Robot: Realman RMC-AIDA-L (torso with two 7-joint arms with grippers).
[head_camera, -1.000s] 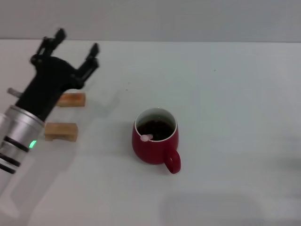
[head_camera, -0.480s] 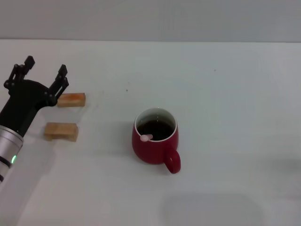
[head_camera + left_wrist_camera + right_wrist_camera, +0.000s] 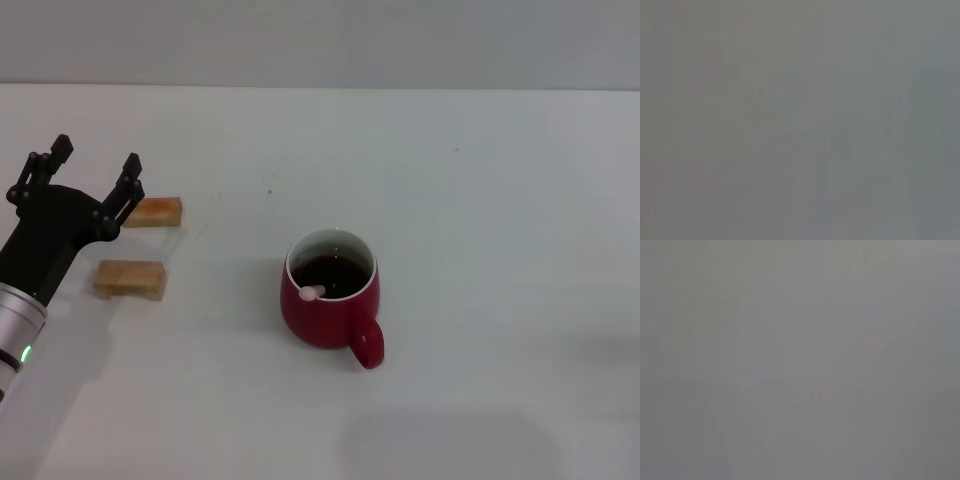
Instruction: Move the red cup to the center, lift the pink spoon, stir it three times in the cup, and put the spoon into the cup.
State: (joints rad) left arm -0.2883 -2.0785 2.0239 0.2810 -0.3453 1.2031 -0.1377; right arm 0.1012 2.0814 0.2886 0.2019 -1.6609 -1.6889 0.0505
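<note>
Spoon work looks finished: small pink-handled spoon rests inside rounded dark-red ceramic mug mid-table; left tool, fingers spread, hovers near the left edge, ready to park.

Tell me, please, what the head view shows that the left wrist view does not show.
Only the head view shows the scene: the red cup with dark liquid standing on the white table, the pink spoon resting inside it with its end against the rim, two tan wooden blocks to the robot's left, and the left pincer open and empty beyond those blocks. The left wrist view shows nothing distinct: it is a plain grey field. The two views share no recognisable object. The right pincer appears in neither.
</note>
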